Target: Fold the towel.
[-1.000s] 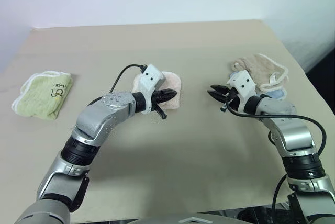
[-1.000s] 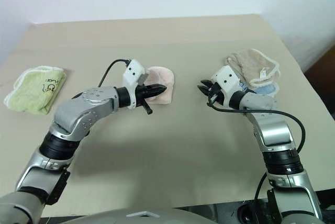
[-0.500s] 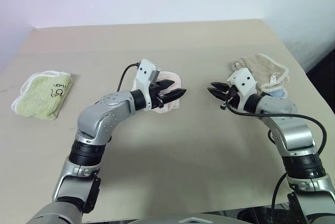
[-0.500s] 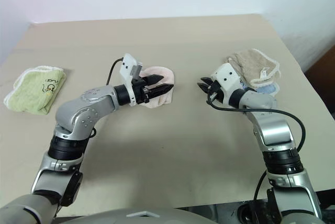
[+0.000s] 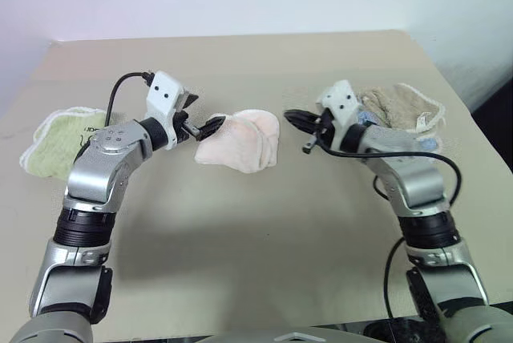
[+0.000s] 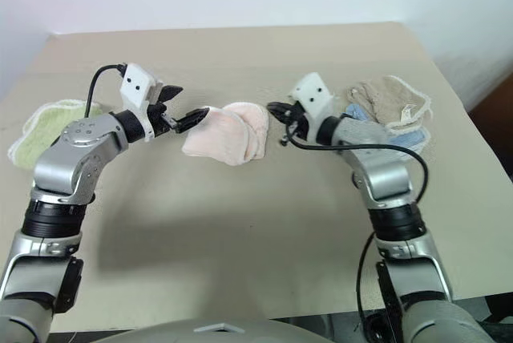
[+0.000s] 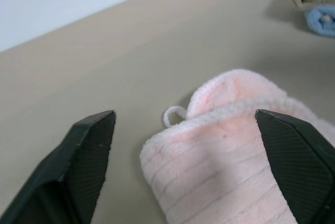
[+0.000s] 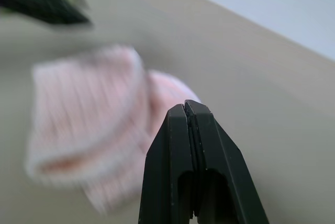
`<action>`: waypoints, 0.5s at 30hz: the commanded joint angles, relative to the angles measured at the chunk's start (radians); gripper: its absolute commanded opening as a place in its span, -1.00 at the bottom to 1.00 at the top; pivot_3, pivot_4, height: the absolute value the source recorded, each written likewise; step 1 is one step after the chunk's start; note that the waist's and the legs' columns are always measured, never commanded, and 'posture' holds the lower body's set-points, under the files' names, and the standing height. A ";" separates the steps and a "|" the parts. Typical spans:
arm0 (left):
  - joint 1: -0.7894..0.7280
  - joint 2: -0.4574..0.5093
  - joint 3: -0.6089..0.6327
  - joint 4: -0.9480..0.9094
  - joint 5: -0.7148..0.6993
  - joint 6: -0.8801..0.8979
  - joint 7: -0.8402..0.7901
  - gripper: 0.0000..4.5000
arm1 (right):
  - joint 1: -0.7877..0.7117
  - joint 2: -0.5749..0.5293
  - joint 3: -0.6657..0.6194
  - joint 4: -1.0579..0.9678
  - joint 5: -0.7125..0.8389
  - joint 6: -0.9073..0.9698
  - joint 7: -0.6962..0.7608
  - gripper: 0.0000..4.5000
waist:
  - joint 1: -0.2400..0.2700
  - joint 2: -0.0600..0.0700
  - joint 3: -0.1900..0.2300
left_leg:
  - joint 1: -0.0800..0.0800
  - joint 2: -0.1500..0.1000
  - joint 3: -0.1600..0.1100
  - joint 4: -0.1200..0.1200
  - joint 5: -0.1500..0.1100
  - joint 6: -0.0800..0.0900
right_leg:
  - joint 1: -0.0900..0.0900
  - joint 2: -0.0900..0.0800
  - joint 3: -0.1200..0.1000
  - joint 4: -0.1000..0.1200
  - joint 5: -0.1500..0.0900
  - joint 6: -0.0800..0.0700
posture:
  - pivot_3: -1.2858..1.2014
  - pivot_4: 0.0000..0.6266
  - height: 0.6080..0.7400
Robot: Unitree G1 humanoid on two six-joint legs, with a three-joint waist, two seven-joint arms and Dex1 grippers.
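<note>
L gripper (image 5: pixel 207 126) open, towel (image 5: pixel 240 140) lengthwise left-right

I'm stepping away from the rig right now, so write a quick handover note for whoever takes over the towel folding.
Left claw: open, just off the towel's left edge, holding nothing.
Right claw: shut and empty, just off the towel's right edge.
Towel: pale pink, lying bunched and folded over on the table between the two claws, its small loop on the left claw's side.
Done: the towel is doubled over and let go.
Left: the fold looks loose and uneven; probably check it and neaten it.
</note>
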 commanded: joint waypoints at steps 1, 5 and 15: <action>-0.022 -0.004 0.015 0.015 0.019 -0.074 -0.042 0.44 | -0.050 0.039 0.018 0.028 -0.004 -0.019 -0.005 -1.00 | 0.000 0.000 0.000 | 0.000 0.000 0.000 0.000 0.000 0.000 | -0.001 0.000 0.000 0.000 0.000 0.000 | 0.03 -0.52 0.82; -0.024 -0.021 -0.014 0.041 0.045 -0.103 -0.072 -0.20 | -0.084 0.096 0.050 0.103 -0.016 -0.030 -0.003 -1.00 | -0.003 0.000 0.000 | -0.001 0.000 0.000 0.000 0.000 0.000 | -0.001 0.000 0.000 0.001 0.000 0.000 | 0.03 -0.52 0.82; 0.061 -0.015 -0.242 0.136 0.310 -0.192 -0.094 -0.99 | -0.045 0.199 0.156 0.396 -0.113 -0.080 -0.021 -1.00 | -0.026 0.001 0.000 | 0.000 -0.001 0.000 -0.001 0.000 0.000 | -0.001 0.000 0.000 0.002 0.000 0.000 | 0.03 -0.52 0.82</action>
